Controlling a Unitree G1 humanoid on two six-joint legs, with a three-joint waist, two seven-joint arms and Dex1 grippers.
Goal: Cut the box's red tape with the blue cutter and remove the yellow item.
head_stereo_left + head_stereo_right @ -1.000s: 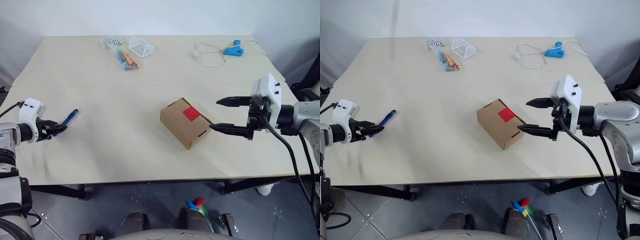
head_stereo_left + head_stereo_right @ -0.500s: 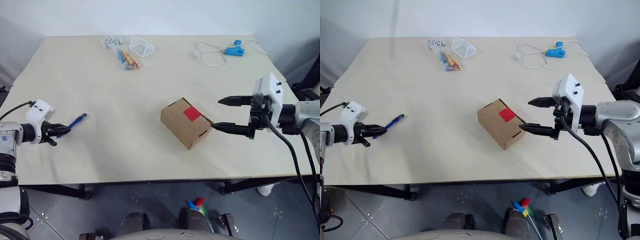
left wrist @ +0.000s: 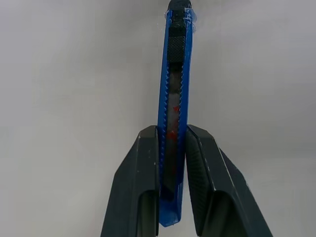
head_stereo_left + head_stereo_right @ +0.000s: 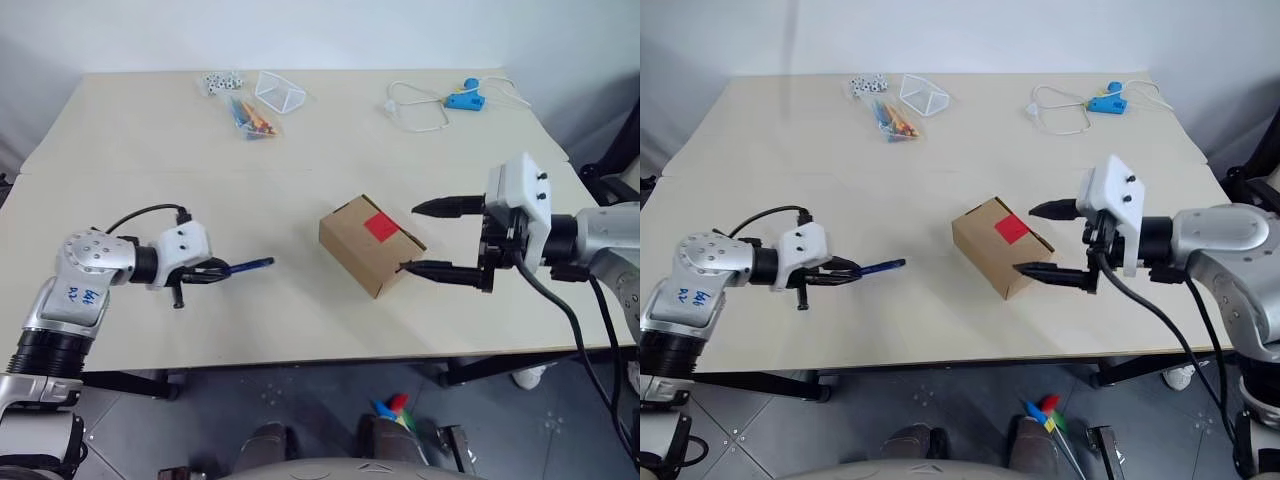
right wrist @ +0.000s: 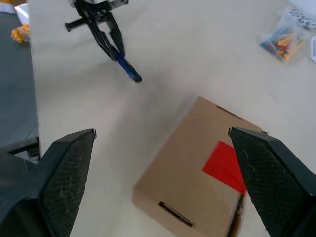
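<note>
The brown cardboard box lies on the table's middle with the red tape patch on its top. My left gripper hovers left of the box, shut on the blue cutter, whose tip points toward the box. In the left wrist view the cutter stands clamped between both fingers. My right gripper is open at the box's right end, one finger above that end and one beside it. The right wrist view shows the box and tape between its spread fingers. The yellow item shows at the top left of the right wrist view.
Along the table's far edge lie a bag of coloured pencils, small white pieces, a clear triangular container and a light-blue gadget with a white cord. Bare tabletop lies between the cutter and the box.
My left arm has swung right from the table's left edge toward the box, carrying the cutter and rolling the wrist. My right gripper has drawn a little closer around the box's end.
</note>
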